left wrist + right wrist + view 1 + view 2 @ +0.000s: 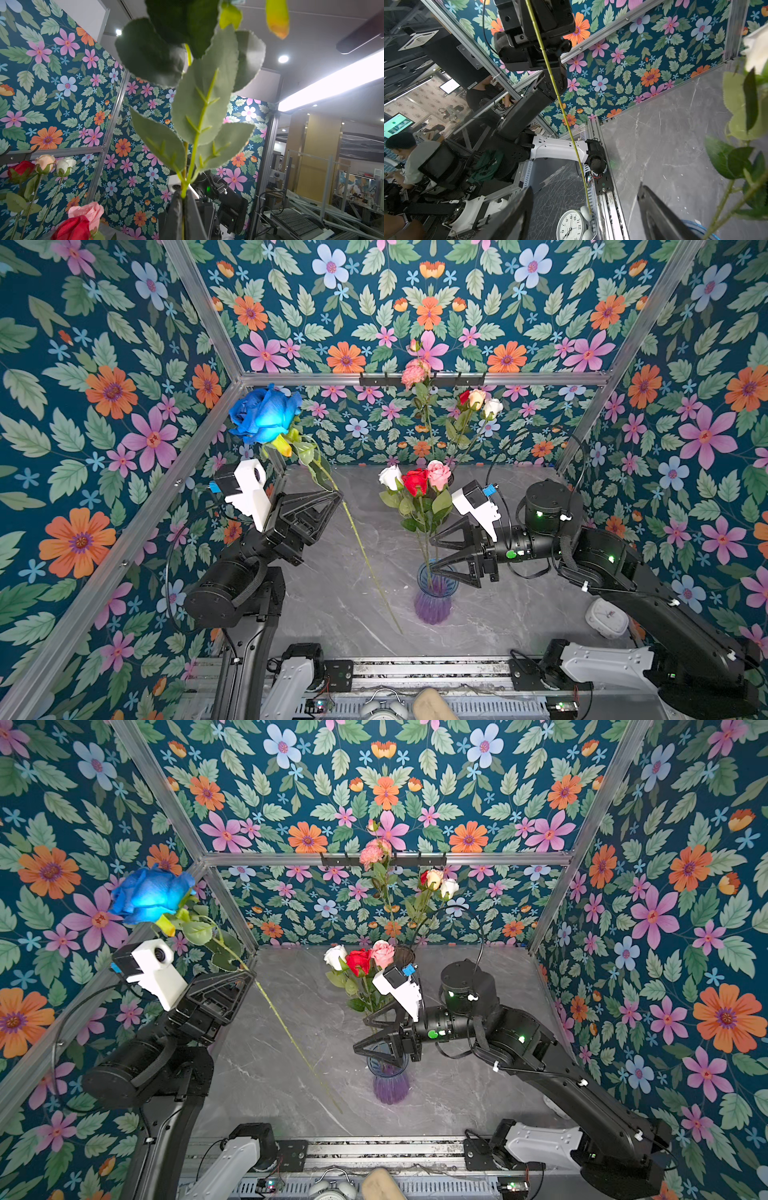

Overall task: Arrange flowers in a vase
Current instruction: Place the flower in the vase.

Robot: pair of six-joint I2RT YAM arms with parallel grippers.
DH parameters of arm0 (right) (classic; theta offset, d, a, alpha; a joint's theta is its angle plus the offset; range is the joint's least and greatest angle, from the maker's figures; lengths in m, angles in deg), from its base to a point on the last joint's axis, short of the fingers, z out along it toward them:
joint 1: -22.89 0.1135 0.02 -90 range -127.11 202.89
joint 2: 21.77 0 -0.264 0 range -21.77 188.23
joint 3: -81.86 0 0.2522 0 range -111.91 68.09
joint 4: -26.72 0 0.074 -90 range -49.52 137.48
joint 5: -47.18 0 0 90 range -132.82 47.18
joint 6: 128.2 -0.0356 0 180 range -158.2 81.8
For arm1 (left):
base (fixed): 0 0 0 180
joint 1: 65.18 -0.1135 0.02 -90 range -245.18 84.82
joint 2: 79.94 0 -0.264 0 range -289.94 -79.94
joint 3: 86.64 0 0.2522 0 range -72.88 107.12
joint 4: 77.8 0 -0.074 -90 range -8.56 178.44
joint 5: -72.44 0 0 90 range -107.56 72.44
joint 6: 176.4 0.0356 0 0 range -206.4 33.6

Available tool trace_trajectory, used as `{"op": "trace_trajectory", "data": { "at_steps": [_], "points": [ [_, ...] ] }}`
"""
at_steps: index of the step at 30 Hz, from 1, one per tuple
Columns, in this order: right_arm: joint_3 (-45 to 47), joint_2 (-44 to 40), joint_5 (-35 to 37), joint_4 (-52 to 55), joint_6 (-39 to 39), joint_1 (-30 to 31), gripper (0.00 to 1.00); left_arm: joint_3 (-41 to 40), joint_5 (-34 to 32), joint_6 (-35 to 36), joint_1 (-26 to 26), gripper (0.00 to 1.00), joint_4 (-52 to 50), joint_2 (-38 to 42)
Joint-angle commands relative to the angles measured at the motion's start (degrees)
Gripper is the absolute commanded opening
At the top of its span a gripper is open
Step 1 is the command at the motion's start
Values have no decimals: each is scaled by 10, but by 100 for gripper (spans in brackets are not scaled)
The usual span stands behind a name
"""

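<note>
Left claw: the left gripper (pixel 334 494) is clamped on the stem (pixel 365 556) of the blue rose (pixel 266 414), just under its leaves.
Blue rose: the bloom rides high by the side wall. Its long stem slants down over the marble tabletop (pixel 332 605), and its foot ends near the glass vase (pixel 434 597).
Right claw: the right gripper (pixel 432 554) stands with jaws apart at the vase's mouth. The wrist view shows nothing between them, and the planted stems run just beside one jaw.
Doing it well: the hold is high, so the foot likely swings. The stem wants lifting until its foot clears the rim, then righting over the mouth and lowering slowly beside the planted stems. The right jaws should steady the vase without blocking the opening.
Count, vase: three blooms, a white rose (pixel 390 477), red rose (pixel 415 481) and pink rose (pixel 439 473).
Count, back wall: one frilly pink bloom (pixel 415 372) and three buds (pixel 478 400), red, peach and white.
Count, other: one vase, two alarm clocks (pixel 606 617).
</note>
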Motion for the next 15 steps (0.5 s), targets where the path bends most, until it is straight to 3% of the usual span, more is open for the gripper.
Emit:
{"op": "trace_trajectory", "data": {
  "at_steps": [1,12,15],
  "points": [
    [-24,22,1,-67,-4,0,76,-24,-11,-38,3,0,66,-7],
    [-254,215,-66,-38,8,28,73,-32,-5,10,26,0,22,-5],
    [-318,262,-65,-19,15,31,64,-32,-3,15,29,0,18,-5]
  ]
}}
